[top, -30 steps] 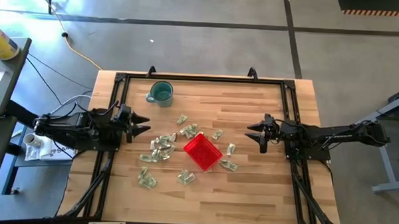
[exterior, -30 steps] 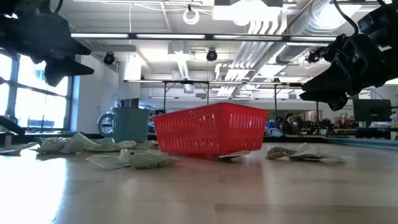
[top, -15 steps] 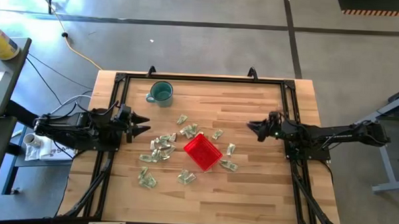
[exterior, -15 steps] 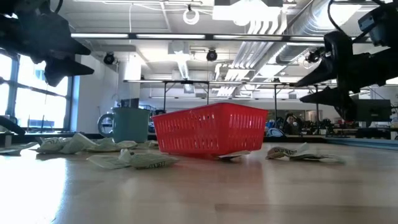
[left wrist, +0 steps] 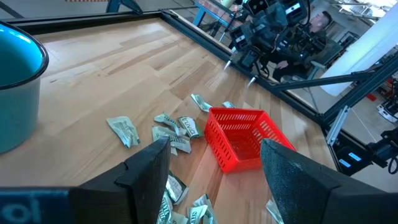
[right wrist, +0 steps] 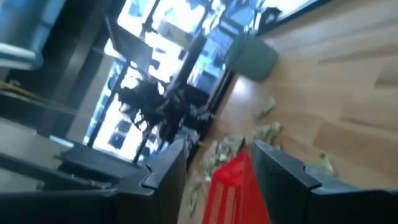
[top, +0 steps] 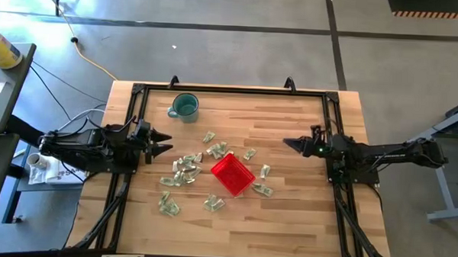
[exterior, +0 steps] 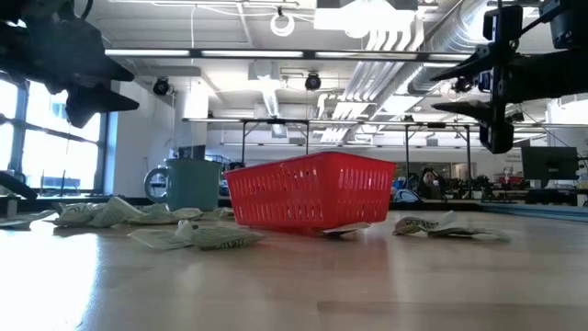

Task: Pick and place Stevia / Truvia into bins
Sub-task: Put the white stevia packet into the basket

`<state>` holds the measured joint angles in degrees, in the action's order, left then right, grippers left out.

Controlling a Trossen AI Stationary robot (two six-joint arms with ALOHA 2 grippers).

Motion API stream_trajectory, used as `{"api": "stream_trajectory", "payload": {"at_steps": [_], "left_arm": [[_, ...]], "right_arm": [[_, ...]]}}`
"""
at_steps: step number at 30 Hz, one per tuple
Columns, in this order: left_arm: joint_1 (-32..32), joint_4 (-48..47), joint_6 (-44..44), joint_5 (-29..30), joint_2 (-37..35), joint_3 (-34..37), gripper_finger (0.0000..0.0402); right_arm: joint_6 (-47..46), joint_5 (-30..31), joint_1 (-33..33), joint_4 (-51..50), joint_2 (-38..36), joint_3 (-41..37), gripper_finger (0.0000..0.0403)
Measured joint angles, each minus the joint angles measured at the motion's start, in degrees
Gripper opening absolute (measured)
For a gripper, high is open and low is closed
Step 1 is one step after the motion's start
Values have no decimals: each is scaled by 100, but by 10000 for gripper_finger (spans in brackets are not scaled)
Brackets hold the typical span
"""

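Sachets (top: 183,171) crowding bin (top: 233,174); mug (top: 184,106) apart

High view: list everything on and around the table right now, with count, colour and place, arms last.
Sachets: about twenty, pale green and white, scattered on the table around the bin, none visibly inside it.
Red bin: one, bright red, mid-table, set at an angle.
Mug: one, teal, far left part of the table.
Table: one, light wood, black frame rails along its edges.
Yellow cable: one, on the floor beyond the table's left corner.
Left gripper: fingers open, at the left edge, above the table, holding nothing.
Right gripper: fingers apart, at the right side, raised above the table, holding nothing.
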<state>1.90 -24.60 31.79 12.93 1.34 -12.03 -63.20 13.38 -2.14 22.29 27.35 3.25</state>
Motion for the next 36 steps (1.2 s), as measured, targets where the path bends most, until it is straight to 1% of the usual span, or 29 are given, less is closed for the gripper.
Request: {"api": "stream_trajectory", "payload": {"at_steps": [2,3,5,7,9,10,12,14,16,19,21,24,27,31,36], "left_arm": [[-1,0,0,0,0,0,282],[-1,-2,0,0,0,0,282],[-1,0,0,0,0,0,282],[-1,0,0,2,0,0,282],[-1,-2,1,0,0,0,282],[0,-2,2,1,0,0,282],[-1,-2,2,0,0,-1,282],[-1,0,0,0,0,0,282],[1,-2,0,0,0,0,282],[1,-2,0,1,0,0,282],[-1,-1,1,1,0,0,282],[0,-2,1,2,0,-1,282],[-1,-2,0,1,0,0,282],[1,0,1,0,0,0,282],[-1,-2,1,0,0,0,282]], "right_arm": [[0,120,-2,145,2,2,172],[7,83,-4,208,0,2,172],[153,-295,1,381,8,6,174],[319,-910,3,465,129,30,175],[360,-1473,71,108,355,202,173],[418,-1644,166,-252,516,350,172],[665,-1786,447,-1108,920,757,169],[946,-1756,789,-2068,1386,1245,165],[1061,-1521,1162,-2936,1911,1712,162],[951,-1107,1710,-3603,2678,2265,162],[667,-960,2013,-3707,3190,2529,165],[38,-939,2353,-3678,3988,2822,175],[-410,-990,2597,-3372,4812,3189,187],[-592,-1029,2727,-3028,5897,3898,199],[-653,-728,2739,-3054,7019,4925,204]]}}
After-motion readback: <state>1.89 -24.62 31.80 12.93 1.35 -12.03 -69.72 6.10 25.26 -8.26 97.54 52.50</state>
